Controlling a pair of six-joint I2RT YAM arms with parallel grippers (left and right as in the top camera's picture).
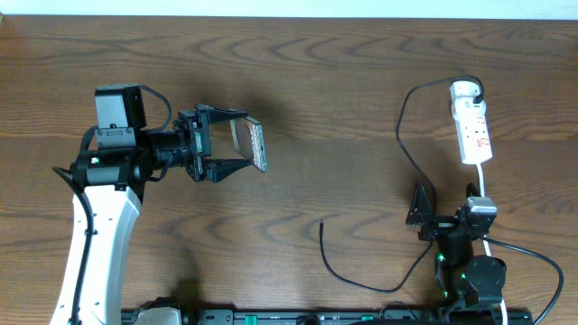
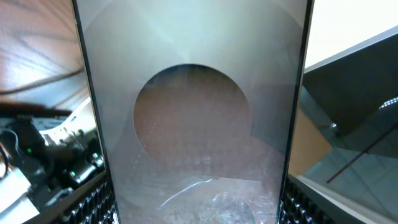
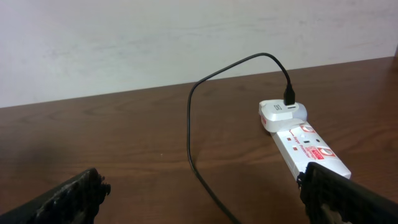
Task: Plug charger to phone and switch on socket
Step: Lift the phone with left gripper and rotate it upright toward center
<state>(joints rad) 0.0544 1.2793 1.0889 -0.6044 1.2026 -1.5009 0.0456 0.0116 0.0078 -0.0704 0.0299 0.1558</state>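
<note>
The phone is held off the table, edge-on to the overhead camera, with my left gripper shut on its two long sides. In the left wrist view the phone fills the frame between the ribbed fingers, its dark round circle showing. The white socket lies at the far right with a white adapter plugged in. From it the black charger cable loops down the table, and its free tip lies loose at centre. My right gripper is open just in front of the socket, straddling the cable.
The socket's white cord runs back past my right arm. The thick white left arm crosses the table's left side. A pale wall stands behind the table's far edge.
</note>
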